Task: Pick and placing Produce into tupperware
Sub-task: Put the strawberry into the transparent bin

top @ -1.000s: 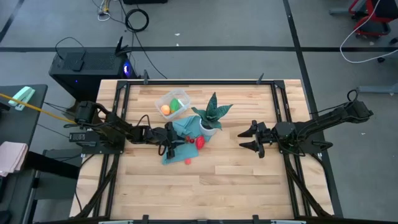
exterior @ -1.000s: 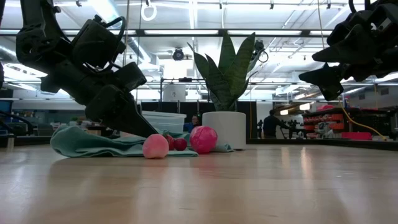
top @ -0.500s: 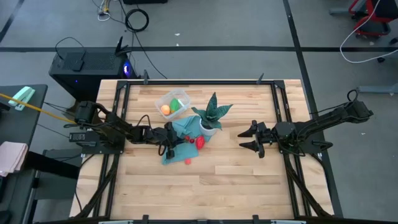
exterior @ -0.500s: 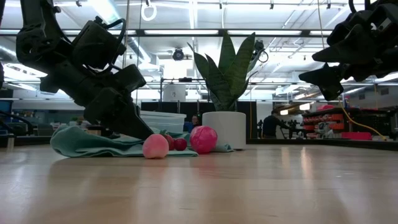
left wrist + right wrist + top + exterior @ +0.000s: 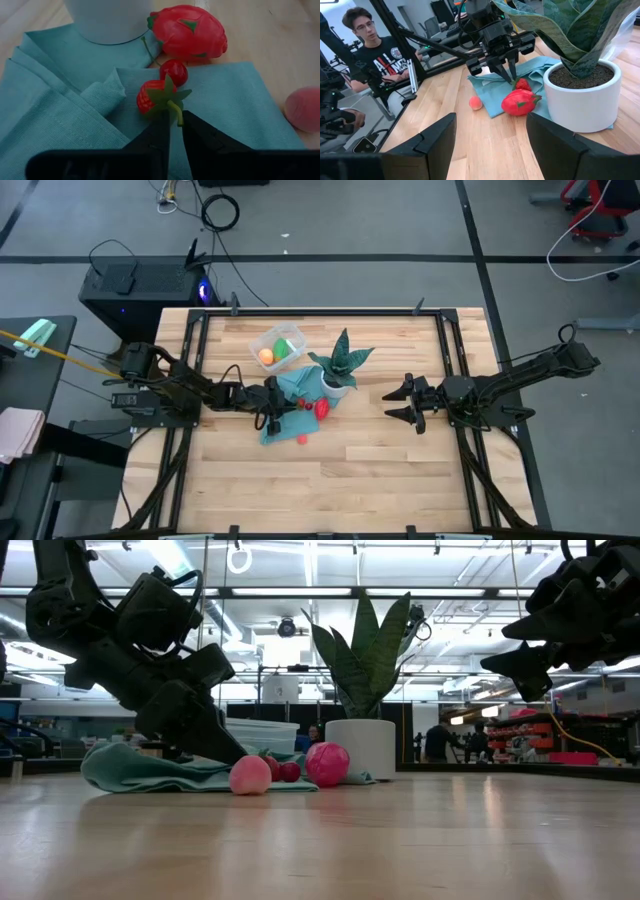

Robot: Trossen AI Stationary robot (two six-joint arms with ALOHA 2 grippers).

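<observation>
The clear tupperware (image 5: 278, 345) sits near the table's far edge and holds the orange round fruit (image 5: 266, 356) and the green round fruit (image 5: 284, 348). A small red strawberry (image 5: 151, 98) lies on a teal cloth (image 5: 60, 100), with a cherry (image 5: 173, 72) and the larger red fruit (image 5: 187, 37) just beyond it. A pink peach (image 5: 302, 107) rests on the wood at the cloth's edge. My left gripper (image 5: 175, 125) is down at the strawberry, closing on it. My right gripper (image 5: 405, 402) hovers open right of the plant. My left gripper has its two fingertips at the strawberry's green stem (image 5: 175, 111), still a little apart (image 5: 161, 125). The fingers come slanting down from the table's left (image 5: 507, 70). The strawberry's body lies on the teal cloth, just ahead of the fingertips.
A spiky green plant in a white pot (image 5: 338, 385) stands on the cloth's far right corner, close behind the fruits. Table frame rails (image 5: 200, 340) run along the left and right sides. A person (image 5: 375, 55) sits beyond the table's left side. Bare wood (image 5: 380, 470) lies toward the near edge.
</observation>
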